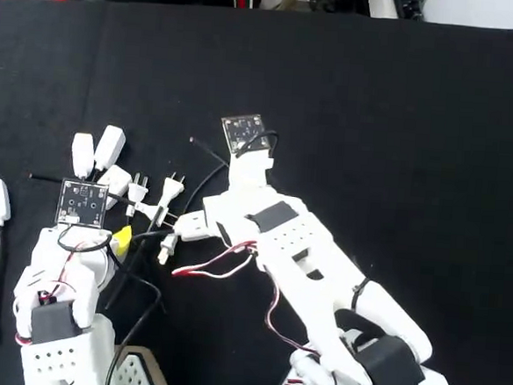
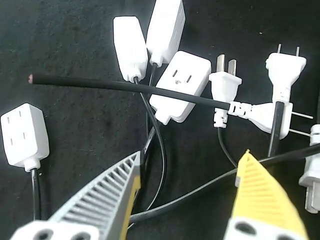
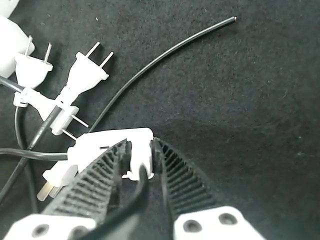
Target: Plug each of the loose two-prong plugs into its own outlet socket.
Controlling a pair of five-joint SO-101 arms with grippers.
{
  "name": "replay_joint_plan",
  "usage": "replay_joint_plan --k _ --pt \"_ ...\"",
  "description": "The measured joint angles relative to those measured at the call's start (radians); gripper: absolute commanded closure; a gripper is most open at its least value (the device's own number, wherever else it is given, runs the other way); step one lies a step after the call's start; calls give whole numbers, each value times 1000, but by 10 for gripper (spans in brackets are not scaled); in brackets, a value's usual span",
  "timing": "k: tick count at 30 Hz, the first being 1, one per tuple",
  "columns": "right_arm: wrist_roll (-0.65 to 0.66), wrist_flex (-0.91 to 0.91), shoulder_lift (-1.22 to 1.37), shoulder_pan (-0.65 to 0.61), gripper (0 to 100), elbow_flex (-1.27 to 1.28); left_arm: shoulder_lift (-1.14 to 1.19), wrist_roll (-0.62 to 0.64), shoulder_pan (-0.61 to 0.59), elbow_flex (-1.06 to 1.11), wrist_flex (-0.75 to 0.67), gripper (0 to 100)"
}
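Two-prong plugs (image 2: 225,85) lay loose on the black tabletop (image 1: 402,123) as your right hand (image 3: 140,141) clamped a white plug set in a white socket (image 3: 107,142); your left hand (image 2: 192,154) gaped above the cables (image 2: 125,86).

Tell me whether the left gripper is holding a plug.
No, the left gripper hangs open above the cords with nothing between its fingers.
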Motion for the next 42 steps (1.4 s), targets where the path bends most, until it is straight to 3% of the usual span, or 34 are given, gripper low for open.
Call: replay_joint_plan --k 13,22,32,42 --pt "2 40 215 -31 987 -137 0 0 0 0 0 704" --pt "196 187 236 32 987 -201 0 0 0 0 0 704" --pt "563 224 229 414 987 -203 0 0 0 0 0 704" --pt "980 74 229 1051 986 -195 0 0 -2 0 0 704"
